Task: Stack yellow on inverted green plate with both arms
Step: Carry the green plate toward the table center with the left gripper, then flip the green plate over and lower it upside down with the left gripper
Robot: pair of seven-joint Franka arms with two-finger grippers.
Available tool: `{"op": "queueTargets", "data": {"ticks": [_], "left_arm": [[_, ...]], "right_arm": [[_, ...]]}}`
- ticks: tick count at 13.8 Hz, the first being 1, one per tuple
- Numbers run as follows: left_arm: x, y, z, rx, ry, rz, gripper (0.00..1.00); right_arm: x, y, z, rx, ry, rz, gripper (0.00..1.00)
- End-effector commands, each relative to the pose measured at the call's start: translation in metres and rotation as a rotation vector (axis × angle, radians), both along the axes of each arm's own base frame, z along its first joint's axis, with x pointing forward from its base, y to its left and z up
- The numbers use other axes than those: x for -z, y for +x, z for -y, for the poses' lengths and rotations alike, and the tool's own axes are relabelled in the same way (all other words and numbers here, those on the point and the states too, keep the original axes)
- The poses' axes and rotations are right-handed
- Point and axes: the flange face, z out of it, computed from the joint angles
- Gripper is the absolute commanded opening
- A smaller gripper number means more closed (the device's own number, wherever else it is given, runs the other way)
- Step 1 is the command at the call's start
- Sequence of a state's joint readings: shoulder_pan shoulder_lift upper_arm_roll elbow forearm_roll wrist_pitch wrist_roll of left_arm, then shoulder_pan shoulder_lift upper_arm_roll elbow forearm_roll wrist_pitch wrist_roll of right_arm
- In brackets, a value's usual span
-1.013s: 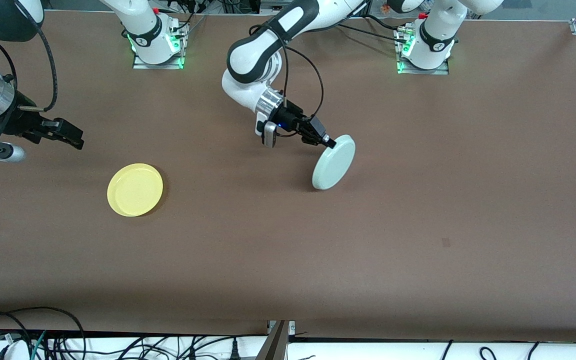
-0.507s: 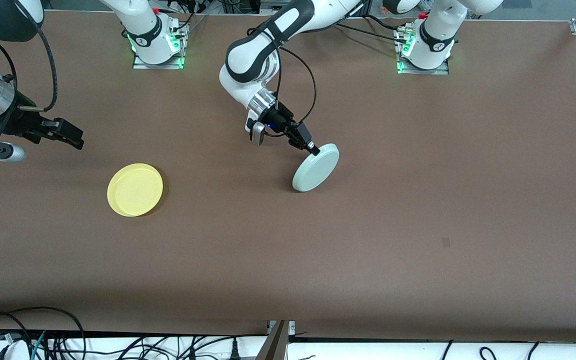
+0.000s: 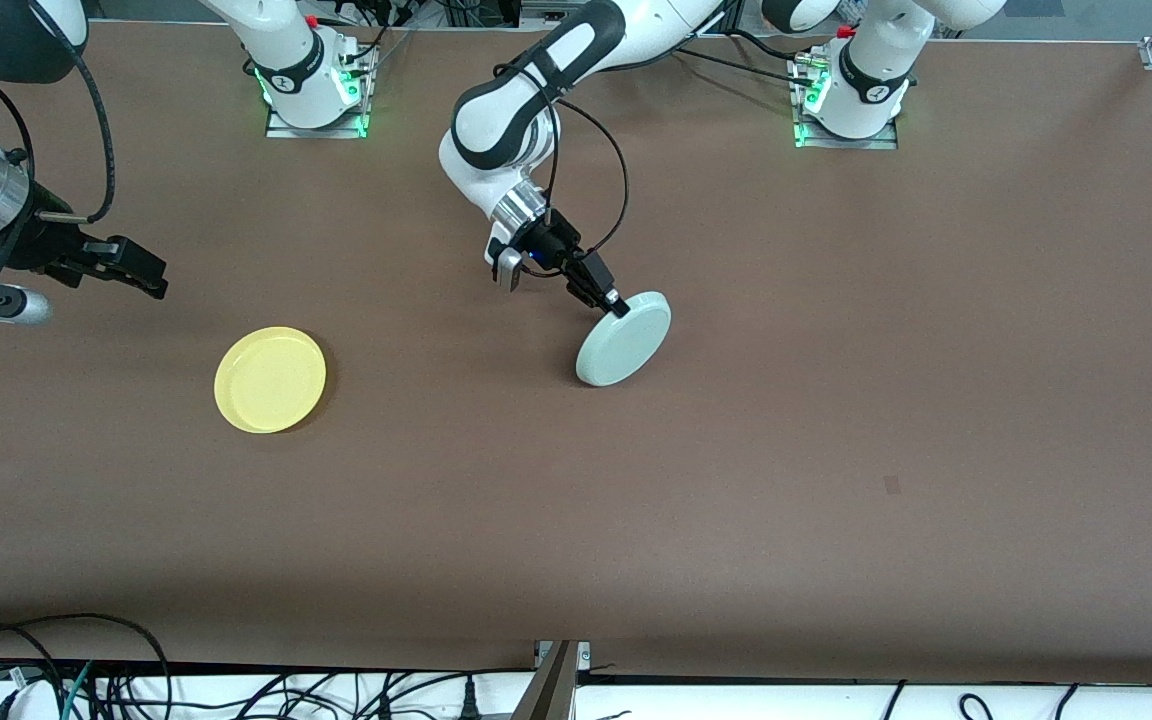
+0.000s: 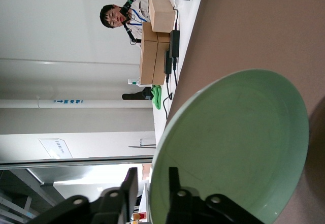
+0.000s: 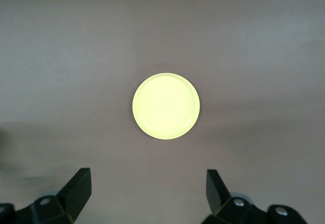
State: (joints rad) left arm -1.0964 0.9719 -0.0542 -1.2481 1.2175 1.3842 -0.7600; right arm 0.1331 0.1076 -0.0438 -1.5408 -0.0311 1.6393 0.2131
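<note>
The pale-yellow plate lies rim up on the table toward the right arm's end; it also shows in the right wrist view. My left gripper is opening around the rim of the mint-green plate, which is tilted over the middle of the table, its flat underside turned toward the front camera and its lower edge close to the table. In the left wrist view the green plate has its rim between my left gripper's fingers. My right gripper hangs open and empty over bare table beside the yellow plate, as the right wrist view also shows.
The brown table carries nothing else. The two arm bases stand along the edge farthest from the front camera. Cables lie off the table's near edge.
My left gripper has carried the green plate toward the right arm's end and lower, and the plate now lies flatter. The right arm and the yellow plate have not moved.
</note>
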Motion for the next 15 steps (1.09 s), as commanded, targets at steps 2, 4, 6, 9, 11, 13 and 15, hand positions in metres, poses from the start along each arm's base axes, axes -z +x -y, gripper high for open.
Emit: {"op": "queueTargets", "data": {"ticks": [2, 4, 6, 9, 11, 13, 15], "left_arm": [[-0.007, -0.004, 0.014, 0.019, -0.045, -0.041, 1.00], [-0.026, -0.004, 0.030, -0.012, -0.179, -0.124, 1.00], [-0.037, -0.004, 0.044, -0.041, -0.329, -0.231, 1.00], [-0.049, 0.028, 0.044, -0.120, -0.597, -0.366, 1.00], [-0.057, 0.054, 0.038, -0.190, -0.797, -0.452, 1.00], [-0.059, 0.089, 0.026, -0.244, -0.993, -0.515, 1.00], [-0.061, 0.124, 0.004, -0.288, -1.132, -0.601, 1.00]], "right_arm": [[-0.005, 0.000, -0.001, 0.012, -0.015, 0.010, 1.00], [-0.005, 0.000, -0.001, 0.012, -0.015, 0.010, 1.00], [-0.005, 0.000, -0.001, 0.012, -0.015, 0.010, 1.00], [-0.006, 0.000, -0.001, 0.012, -0.014, 0.011, 1.00], [-0.005, 0.000, -0.001, 0.010, -0.015, 0.010, 1.00], [-0.005, 0.000, -0.001, 0.012, -0.013, 0.010, 1.00], [-0.005, 0.000, -0.001, 0.012, -0.013, 0.010, 1.00]]}}
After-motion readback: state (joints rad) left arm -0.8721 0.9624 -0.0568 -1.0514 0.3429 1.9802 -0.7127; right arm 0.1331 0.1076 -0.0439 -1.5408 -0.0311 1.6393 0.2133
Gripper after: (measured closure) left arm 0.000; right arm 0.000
